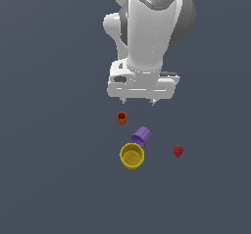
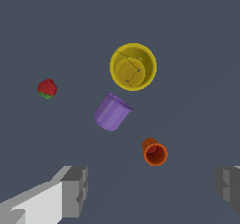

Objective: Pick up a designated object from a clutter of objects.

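Released and empty, the pincer (image 1: 139,102) hangs above the orange-red cup (image 1: 121,118), so it should travel toward the exterior view's right to the strawberry (image 1: 178,151) (lying apart from the purple cup (image 1: 141,136) and yellow cup (image 1: 132,155)), then centre and descend.

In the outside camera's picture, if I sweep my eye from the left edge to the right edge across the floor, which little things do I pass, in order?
Tiny orange-red cup → purple cup → red strawberry. The yellow cup spans the same stretch as the first two, so its place is unclear.
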Robot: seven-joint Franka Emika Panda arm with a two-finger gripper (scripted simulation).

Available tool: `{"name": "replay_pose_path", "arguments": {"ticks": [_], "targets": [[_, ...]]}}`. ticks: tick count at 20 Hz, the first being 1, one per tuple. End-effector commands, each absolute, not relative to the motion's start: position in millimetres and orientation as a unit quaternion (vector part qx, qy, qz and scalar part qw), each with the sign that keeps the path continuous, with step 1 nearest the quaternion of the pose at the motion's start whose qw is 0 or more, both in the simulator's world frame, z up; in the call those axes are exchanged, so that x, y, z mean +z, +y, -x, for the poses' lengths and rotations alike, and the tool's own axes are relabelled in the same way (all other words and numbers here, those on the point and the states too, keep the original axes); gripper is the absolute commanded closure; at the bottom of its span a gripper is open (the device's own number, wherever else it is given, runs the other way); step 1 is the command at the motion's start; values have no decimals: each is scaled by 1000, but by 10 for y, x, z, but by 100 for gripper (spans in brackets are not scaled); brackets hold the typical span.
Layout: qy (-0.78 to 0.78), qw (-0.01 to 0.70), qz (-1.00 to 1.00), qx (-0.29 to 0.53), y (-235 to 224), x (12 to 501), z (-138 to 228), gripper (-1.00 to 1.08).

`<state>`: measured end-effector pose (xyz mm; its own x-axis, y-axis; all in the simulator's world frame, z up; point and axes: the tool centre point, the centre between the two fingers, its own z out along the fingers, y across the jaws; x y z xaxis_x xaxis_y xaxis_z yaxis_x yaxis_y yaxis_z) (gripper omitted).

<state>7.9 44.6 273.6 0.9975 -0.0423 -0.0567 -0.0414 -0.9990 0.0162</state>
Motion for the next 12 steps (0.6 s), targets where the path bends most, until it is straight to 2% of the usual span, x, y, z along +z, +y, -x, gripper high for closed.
{"name": "replay_pose_path", "arguments": {"ticks": [1, 12], "targets": [[-40, 8, -999, -27, 536, 2656, -153, -92], [-142, 8, -990, -18, 1036, 2197, -491, -92]]}}
